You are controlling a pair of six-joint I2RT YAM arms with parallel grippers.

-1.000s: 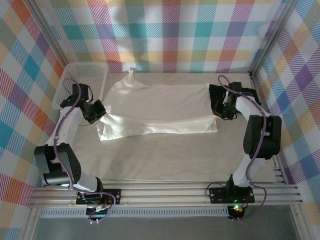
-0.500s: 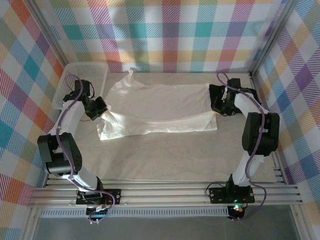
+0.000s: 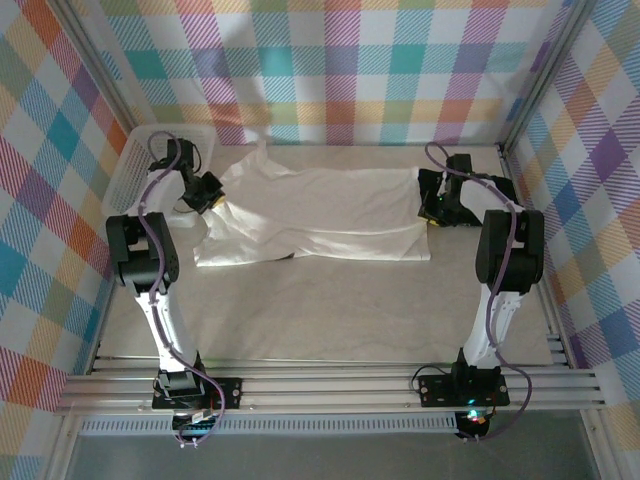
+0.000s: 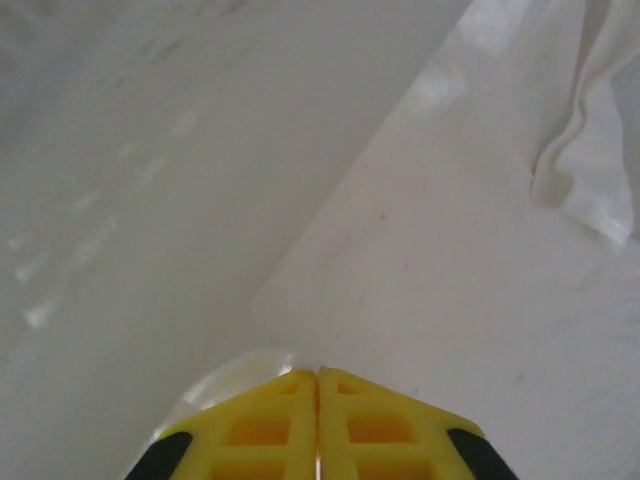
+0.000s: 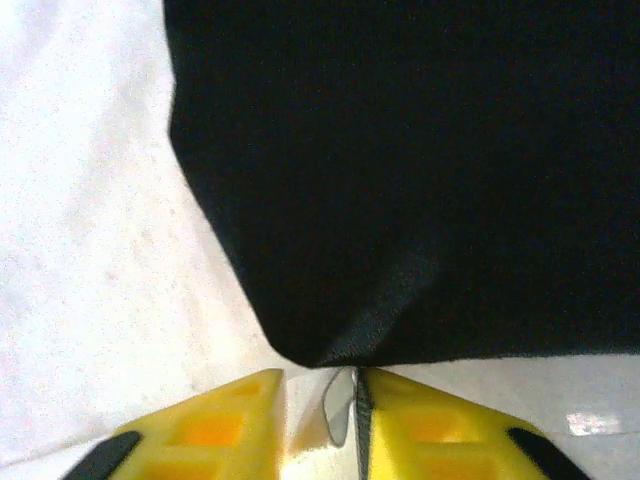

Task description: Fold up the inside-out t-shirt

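White cloth lies long across the far half of the table. This is the shirt, doubled lengthwise, running from near the basket on the left to the black garment on the right. The left gripper sits at the shirt's left end, the right gripper at its right end.

In its wrist view the left gripper has its fingers pressed together, with a thin lip of cloth bulging at the tips, so it seems pinched on the shirt. The right gripper has its fingers a little apart. A sliver of white edge stands loose in the gap and looks unclamped, and the black garment lies just ahead.

The risks, as I judge them:
- With one end held and the other free, a pull from the left would likely drag the whole shirt toward the basket and skew the fold.
- If the right fingers close where they are, they could catch the black garment along with the shirt, or instead of it.
- Cloth this thin may slip from a light pinch, and the near-left corner already sits lower than the rest of the hem.
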